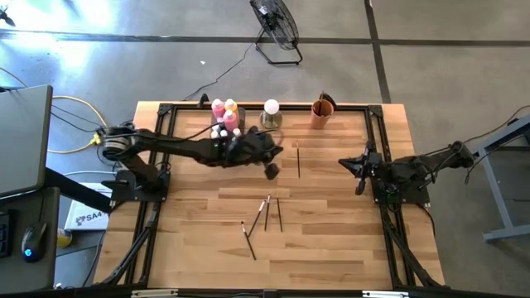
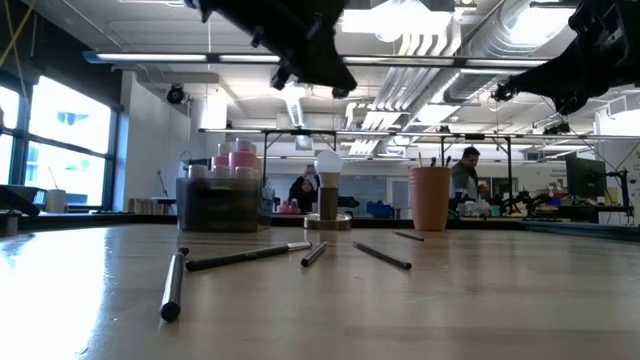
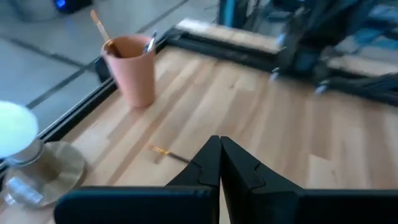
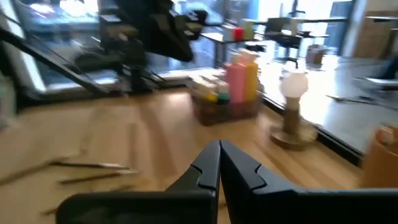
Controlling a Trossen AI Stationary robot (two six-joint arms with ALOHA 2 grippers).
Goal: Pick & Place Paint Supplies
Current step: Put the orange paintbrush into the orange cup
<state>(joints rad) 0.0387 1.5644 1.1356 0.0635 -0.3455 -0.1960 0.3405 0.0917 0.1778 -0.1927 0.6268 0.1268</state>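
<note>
Nearest us in the low view lies a dark-handled paintbrush (image 2: 173, 285), pointing toward the camera, with three more brushes (image 2: 381, 256) fanned out on the wooden table (image 1: 331, 240) just behind it. From above we see that loose cluster near the table's middle, and one further brush (image 1: 298, 160) lying alone closer to the far edge, between the two arms.

At the far edge we find the grey tray (image 1: 225, 124) holding the paint bottles (image 1: 224, 109) — the pink and yellow ones stand upright at the back, the small white-capped ones in front. Just beside it stands the white ball on a metal base (image 1: 271, 112), and further right the orange cup (image 1: 322, 112), with brushes standing in it.

Our left gripper (image 1: 272, 169) hangs above the table just in front of the white ball, fingers clenched together on nothing. Our right gripper (image 1: 358, 163) waits at the right side of the table — likewise clenched and empty, well apart from the supplies.
</note>
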